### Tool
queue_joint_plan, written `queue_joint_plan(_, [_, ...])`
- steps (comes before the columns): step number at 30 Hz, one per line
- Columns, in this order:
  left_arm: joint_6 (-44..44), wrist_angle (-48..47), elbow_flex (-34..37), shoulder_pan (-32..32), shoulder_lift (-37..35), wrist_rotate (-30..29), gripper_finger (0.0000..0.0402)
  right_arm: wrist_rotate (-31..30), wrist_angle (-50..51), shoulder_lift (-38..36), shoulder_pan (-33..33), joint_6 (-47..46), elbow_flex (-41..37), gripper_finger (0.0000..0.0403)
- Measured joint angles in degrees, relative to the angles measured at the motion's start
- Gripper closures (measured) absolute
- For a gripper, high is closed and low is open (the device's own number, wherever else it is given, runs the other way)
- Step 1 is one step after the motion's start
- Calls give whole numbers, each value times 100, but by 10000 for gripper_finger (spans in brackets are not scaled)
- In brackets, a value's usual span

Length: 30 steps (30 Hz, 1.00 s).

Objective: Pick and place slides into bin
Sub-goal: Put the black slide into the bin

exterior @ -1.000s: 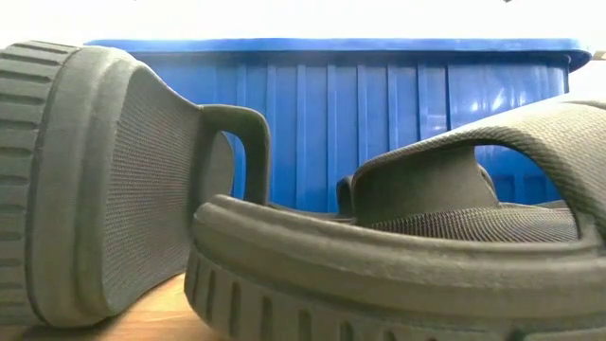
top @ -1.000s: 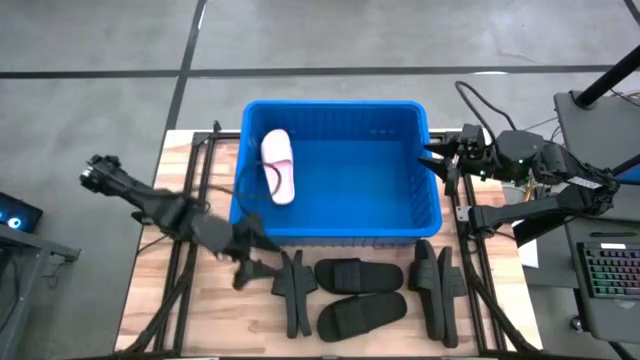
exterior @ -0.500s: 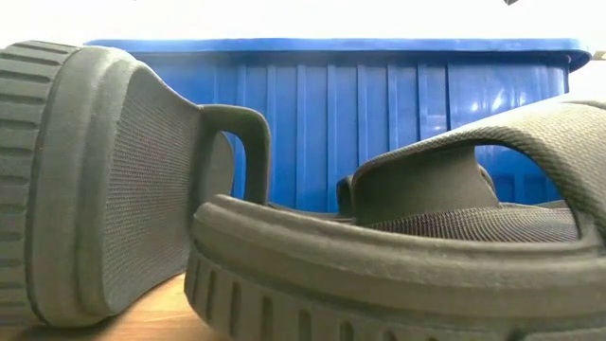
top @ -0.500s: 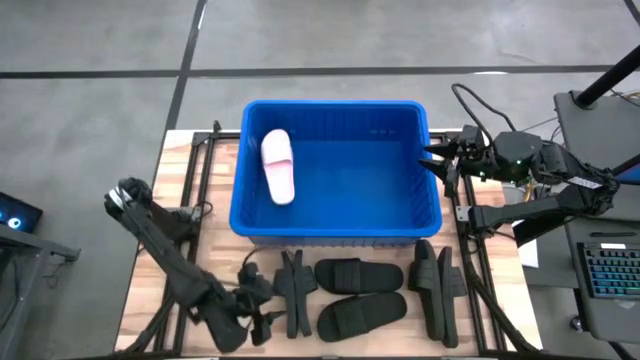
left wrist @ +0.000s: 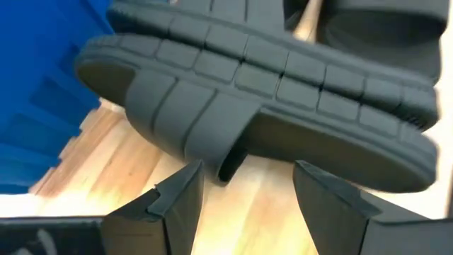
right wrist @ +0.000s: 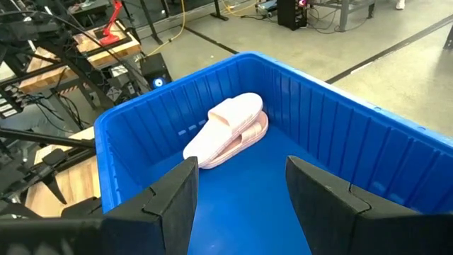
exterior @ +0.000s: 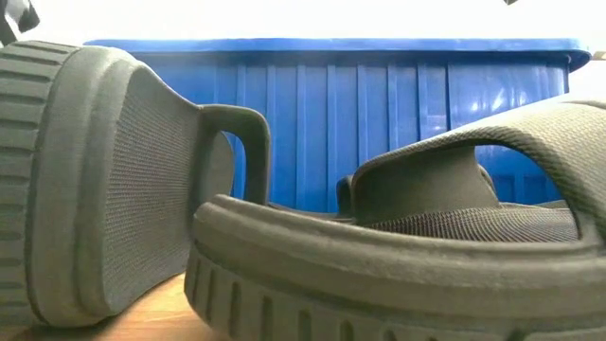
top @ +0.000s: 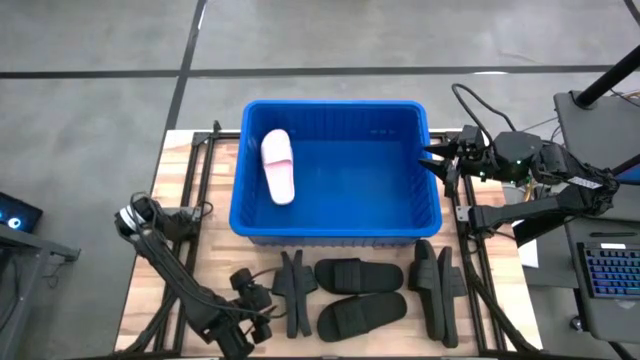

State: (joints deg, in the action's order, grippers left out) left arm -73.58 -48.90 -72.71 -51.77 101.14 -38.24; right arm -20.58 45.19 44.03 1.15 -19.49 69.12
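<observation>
The slides are found in two places. Two pale pink slides lie stacked inside the bin (top: 432, 215), near its left wall and toward the far corner, with the upper one's strap uppermost; in the right wrist view the pink shape (right wrist: 228, 129) can be seen to be two stacked. The black slides are gathered on the worktop (top: 170, 220) in front of the bin's near wall. At the left of the group a black slide on edge (top: 291, 291) is seen, possibly two pressed together. In the middle two black slides lie flat, one nearer the bin (top: 358, 274) and one closer to the worktop's front edge (top: 362, 312). At the right another black pair on edge (top: 437, 290) stands just beside them.

The left hand (top: 257, 303) is placed low at the front of the worktop, just beside the edge-standing slide at the left. In the left wrist view its fingers (left wrist: 172, 204) are partly open, with the ribbed sole (left wrist: 283, 85) directly ahead and nothing gripped.

The right hand (top: 436, 160) is held at the bin's right rim, its fingers (right wrist: 164, 198) parted and empty above the blue interior.
</observation>
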Motion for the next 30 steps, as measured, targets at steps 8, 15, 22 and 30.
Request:
queue_joint_plan(8, [-804,-555,31,-4,576,-32,199,0,-2,0,0,0,0,200])
queue_joint_plan(15, [-1311,-650,74,25,835,-599,199,0,-7,-1,0,0,0,199])
queue_joint_plan(22, [-1306,-560,101,197,844,-838,212,0,-7,-2,0,0,0,200])
queue_joint_plan(30, [-1267,-571,103,233,765,-574,384,-24,-13,-1,0,0,0,199])
